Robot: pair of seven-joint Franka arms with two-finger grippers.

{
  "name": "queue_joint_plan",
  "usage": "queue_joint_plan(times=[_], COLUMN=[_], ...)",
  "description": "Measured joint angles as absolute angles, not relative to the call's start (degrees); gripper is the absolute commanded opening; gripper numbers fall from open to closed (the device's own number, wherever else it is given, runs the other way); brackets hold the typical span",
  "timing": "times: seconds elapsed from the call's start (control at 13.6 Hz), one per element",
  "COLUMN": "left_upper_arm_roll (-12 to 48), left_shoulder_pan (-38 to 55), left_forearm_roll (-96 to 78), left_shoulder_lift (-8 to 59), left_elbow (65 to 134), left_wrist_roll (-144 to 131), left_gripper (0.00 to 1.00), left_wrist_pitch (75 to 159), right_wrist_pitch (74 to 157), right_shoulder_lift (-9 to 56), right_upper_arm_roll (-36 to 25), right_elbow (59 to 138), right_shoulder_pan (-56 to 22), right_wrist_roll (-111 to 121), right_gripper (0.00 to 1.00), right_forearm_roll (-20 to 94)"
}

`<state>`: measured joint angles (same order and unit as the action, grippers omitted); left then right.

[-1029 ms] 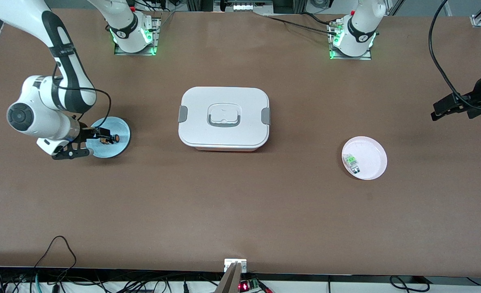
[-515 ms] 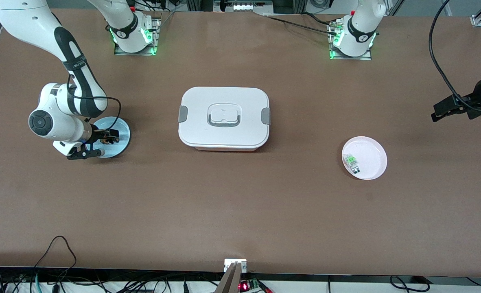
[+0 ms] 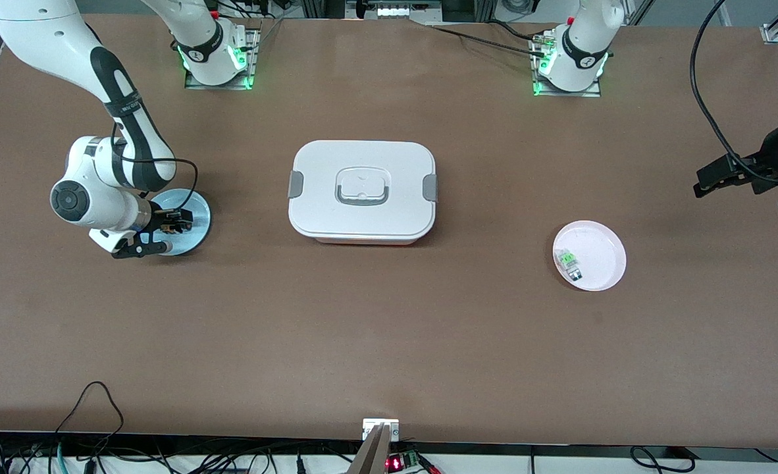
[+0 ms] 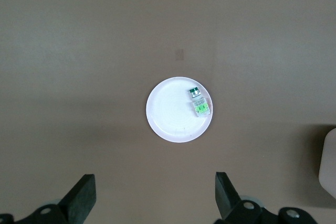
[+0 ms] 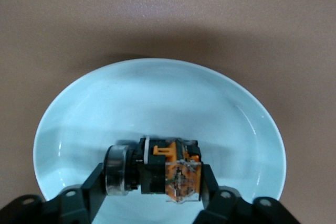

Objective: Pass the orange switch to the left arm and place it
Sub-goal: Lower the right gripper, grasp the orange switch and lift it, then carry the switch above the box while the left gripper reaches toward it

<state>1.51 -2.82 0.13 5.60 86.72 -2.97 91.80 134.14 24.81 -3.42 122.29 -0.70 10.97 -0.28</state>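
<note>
One switch [image 5: 155, 174], orange and black, on blue plate [image 5: 157, 103] at right arm's end; right gripper [image 5: 152, 182] pinching its sides. Likely light, rigid, small; smooth plastic may slip. Left gripper [image 4: 155, 198], fingers spread, waits over pink plate [image 4: 173, 114]. Box [image 3: 363, 191] between plates.

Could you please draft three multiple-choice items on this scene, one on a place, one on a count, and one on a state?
1. Where does the orange switch lie?
A. on the blue plate
B. on the pink plate
C. on the box

2. How many round plates are on the table?
A. one
B. two
C. three

3. How does the right pincer stand?
A. open, high over the box
B. shut on the switch
C. shut on nothing

Key: 1 A, the right wrist view shows the switch on blue; 2 B, one blue and one pink; 3 B, its fingers press both ends of the switch.
</note>
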Motion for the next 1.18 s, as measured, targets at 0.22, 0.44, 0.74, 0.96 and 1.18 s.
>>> queue_joint_plan(times=[0.22, 0.44, 0.74, 0.96, 1.18], left_upper_arm_roll=[1.51, 1.7, 2.24, 1.96, 1.45], left_shoulder_pan=[-2.78, -2.52, -2.35, -2.77, -5.04], left_forearm_roll=[0.13, 0.12, -1.95, -7.9, -17.6], left_shoulder_lift=[5.72, 5.69, 5.66, 5.65, 5.67], left_elbow=[86.67, 86.31, 86.29, 86.23, 86.21], left_wrist_roll=[-2.97, -2.97, -2.97, -2.99, -3.03], left_gripper=[1.0, 1.0, 1.0, 1.0, 1.0], left_wrist_pitch=[91.96, 91.97, 89.37, 86.16, 84.7], right_wrist_pitch=[134.24, 134.43, 128.23, 121.61, 117.24], right_shoulder_lift=[24.81, 24.2, 19.68, 16.81, 16.41], right_upper_arm_roll=[-3.16, -2.58, -0.68, 2.3, 5.42], right_elbow=[122.17, 120.62, 114.96, 109.24, 103.78], right_shoulder_pan=[-0.72, -0.79, -0.84, -0.91, -0.93], right_wrist_roll=[11.38, 14.65, 20.62, 27.83, 36.22], right_gripper=[0.0, 0.0, 0.0, 0.0, 0.0], right_forearm_roll=[-0.28, -0.28, -0.28, 2.27, 9.5])
